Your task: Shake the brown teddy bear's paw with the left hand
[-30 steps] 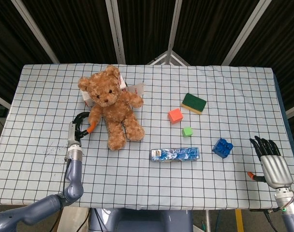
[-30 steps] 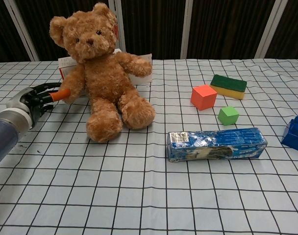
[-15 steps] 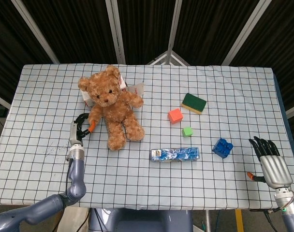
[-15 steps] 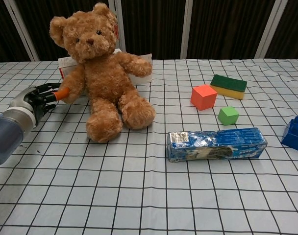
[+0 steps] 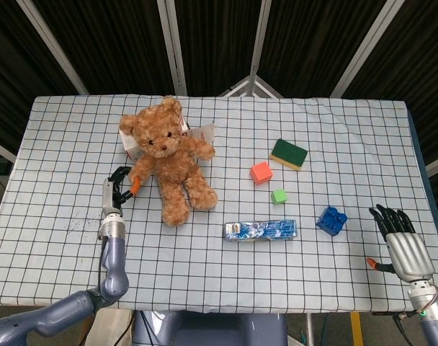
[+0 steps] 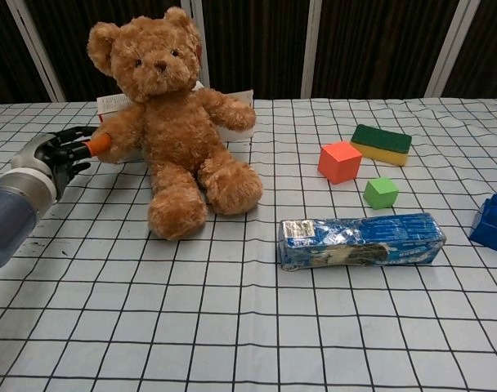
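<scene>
The brown teddy bear (image 5: 168,162) sits toward the rear left of the checked worktop (image 5: 226,267), leaning back against a white carton (image 6: 118,104) behind it, legs stretched toward the robot. Its arm on the robot's left side reaches out sideways and slightly down, so the arm's long axis runs roughly left-right, and the paw (image 6: 109,145) at its end points straight at the left hand (image 6: 62,153).

That left hand sits just left of the bear, low over the cloth. Its dark fingers (image 6: 71,135) curl around the paw's tip, with the orange-tipped thumb (image 6: 97,146) pressed against the fur from the near side. In the head view the same hand (image 5: 119,185) shows its curl closing on the paw, so I judge the paw to be held, though how firmly cannot be told.

The right hand (image 5: 403,238) is at the far right edge of the worktop, well apart from the bear, holding nothing, fingers extended and a little apart.

Since the paw lies to the right of the left palm and the arm runs sideways, the shake would be an up-and-down motion across that axis. Pulling leftward would likely drag the light bear off its lean against the carton.
</scene>
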### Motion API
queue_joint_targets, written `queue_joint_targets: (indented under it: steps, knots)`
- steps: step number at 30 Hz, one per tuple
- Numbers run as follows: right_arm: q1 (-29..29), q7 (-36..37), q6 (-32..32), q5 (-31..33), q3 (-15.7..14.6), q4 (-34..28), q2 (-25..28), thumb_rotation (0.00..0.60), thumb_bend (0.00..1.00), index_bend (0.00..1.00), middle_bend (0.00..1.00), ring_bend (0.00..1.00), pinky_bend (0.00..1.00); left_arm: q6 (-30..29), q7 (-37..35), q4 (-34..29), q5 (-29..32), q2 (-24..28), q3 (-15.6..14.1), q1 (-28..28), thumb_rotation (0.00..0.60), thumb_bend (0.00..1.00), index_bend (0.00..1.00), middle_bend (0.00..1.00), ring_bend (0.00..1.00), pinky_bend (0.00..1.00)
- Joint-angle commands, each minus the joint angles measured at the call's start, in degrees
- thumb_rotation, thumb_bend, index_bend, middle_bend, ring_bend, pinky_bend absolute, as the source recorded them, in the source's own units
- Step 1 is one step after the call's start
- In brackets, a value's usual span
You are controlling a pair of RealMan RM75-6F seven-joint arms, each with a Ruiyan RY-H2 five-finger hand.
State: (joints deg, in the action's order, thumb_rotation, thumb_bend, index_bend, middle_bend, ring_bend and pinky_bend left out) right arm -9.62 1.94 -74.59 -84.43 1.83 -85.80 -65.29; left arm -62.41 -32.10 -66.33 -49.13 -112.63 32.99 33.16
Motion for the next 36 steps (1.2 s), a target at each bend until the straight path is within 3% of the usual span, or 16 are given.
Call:
queue_joint_targets:
  steps: [1, 9, 19, 29, 36]
  knots:
    - [0.0, 0.0, 0.1, 0.0, 0.0, 0.0, 0.0, 0.6, 0.1, 0.0, 0.0, 0.0, 0.0, -1.7, 0.9, -2.1, -1.2, 0.3, 0.2, -0.1, 0.6, 0.62, 0.45, 0.44, 0.05, 0.06]
    - [-0.1, -0.1, 0.5, 0.3, -0.1, -0.4, 0.2, 0.6, 0.1, 0.0, 0.0, 0.0, 0.0, -4.0, 4.3, -6.1, -1.1, 1.0, 0.2, -0.8, 0.6, 0.62, 0.44, 0.43, 0.05, 0.06]
    - [-0.1, -0.2, 0.7, 0.7, -0.2, -0.9, 0.5, 0.6, 0.1, 0.0, 0.0, 0.0, 0.0, -0.3, 5.7, -2.1, 3.0, 0.9, 1.4, -0.5, 0.6, 0.63, 0.44, 0.43, 0.05, 0.06]
    - [-0.1, -0.2, 0.8, 0.7, -0.2, -1.0, 0.5, 0.6, 0.1, 0.0, 0.0, 0.0, 0.0, -1.4, 5.7, -0.9, 1.0, -0.2, 0.9, 0.0, 0.6, 0.63, 0.44, 0.43, 0.05, 0.06]
    - [-0.2, -0.3, 1.1, 0.9, -0.3, -1.1, 0.5, 0.6, 0.1, 0.0, 0.0, 0.0, 0.0, -4.9, 6.6, -5.2, -2.5, 0.3, 0.2, -0.4, 0.6, 0.63, 0.44, 0.42, 0.05, 0.06]
